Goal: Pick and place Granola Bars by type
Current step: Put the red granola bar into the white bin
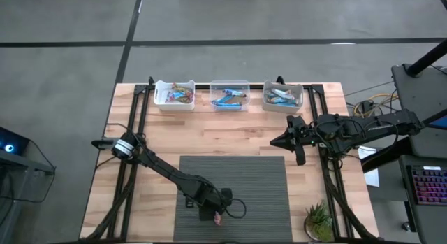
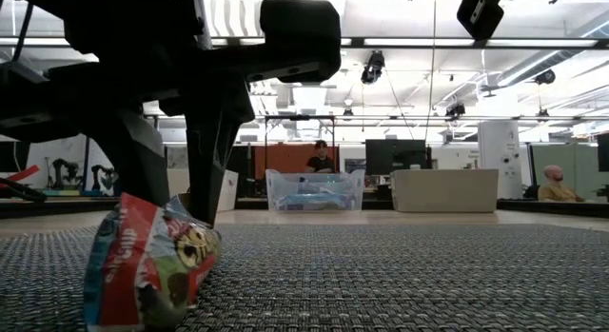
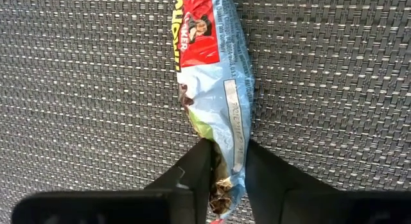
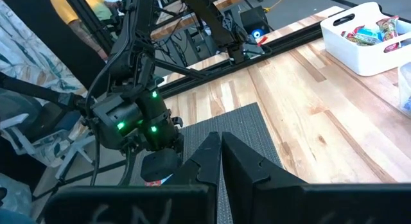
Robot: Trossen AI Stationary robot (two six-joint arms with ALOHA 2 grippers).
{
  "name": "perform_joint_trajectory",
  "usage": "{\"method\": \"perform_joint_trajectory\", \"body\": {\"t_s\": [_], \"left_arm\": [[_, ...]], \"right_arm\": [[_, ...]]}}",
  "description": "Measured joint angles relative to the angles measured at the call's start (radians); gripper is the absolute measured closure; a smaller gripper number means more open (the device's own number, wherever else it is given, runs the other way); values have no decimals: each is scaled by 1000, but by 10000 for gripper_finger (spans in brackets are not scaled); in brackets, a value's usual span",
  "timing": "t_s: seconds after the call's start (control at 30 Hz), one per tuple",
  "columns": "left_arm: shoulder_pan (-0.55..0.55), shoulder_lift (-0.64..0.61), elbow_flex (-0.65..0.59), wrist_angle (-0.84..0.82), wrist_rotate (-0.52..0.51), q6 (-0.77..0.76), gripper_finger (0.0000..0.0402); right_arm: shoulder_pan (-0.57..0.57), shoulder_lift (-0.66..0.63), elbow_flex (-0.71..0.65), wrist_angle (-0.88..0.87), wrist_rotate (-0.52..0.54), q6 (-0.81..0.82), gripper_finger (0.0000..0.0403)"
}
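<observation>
A: From above, how far along?

B: Three bins along the bench's far edge already hold bars: white bin (image 1: 174, 95) w/ mixed-colour ones, clear bin (image 1: 229, 94) and third bin (image 1: 283, 96) w/ blue. One bar (image 1: 217, 219) left, on the grey mat (image 1: 258, 181) near the bench's front edge, under the left gripper (image 1: 216, 214). So most looks sorted; this one isn't lifted yet, I'd say. Right gripper (image 1: 278, 141) waits over bare wood near the right edge, fingers pressed together.

A: Table-level view?

B: Bar (image 2: 143, 265) sits on the mat, red-and-blue wrapper, one end tipped up. Dark fingers (image 2: 207, 166) come down right at its top end, touching or nearly so.

A: Left wrist cam?

B: Clearest. Bar (image 3: 215, 89) lies lengthwise, its near end between the two fingers (image 3: 196, 169), which are narrowed onto the wrapper, pinching it or just about. Can't tell if the grip's firm.

A: Right wrist cam?

B: Own fingers (image 4: 215, 156) closed on nothing. Left arm's gripper (image 4: 157, 163) is low over the mat; bar only a sliver beneath.
</observation>
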Motion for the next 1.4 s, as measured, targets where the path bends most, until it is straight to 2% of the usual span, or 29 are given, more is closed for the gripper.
{"method": "perform_joint_trajectory", "body": {"t_s": [0.23,0.63,1.13,1.4], "left_arm": [[0,-2,0,0,1,-2,348],[0,-43,2,-2,-21,-19,349],[8,-63,79,-40,-83,-85,349],[25,-66,85,-51,-94,-245,349]], "right_arm": [[0,0,0,0,0,0,394],[0,0,0,0,0,-1,394],[0,0,0,0,0,-19,394],[0,0,0,0,0,-23,394]]}}
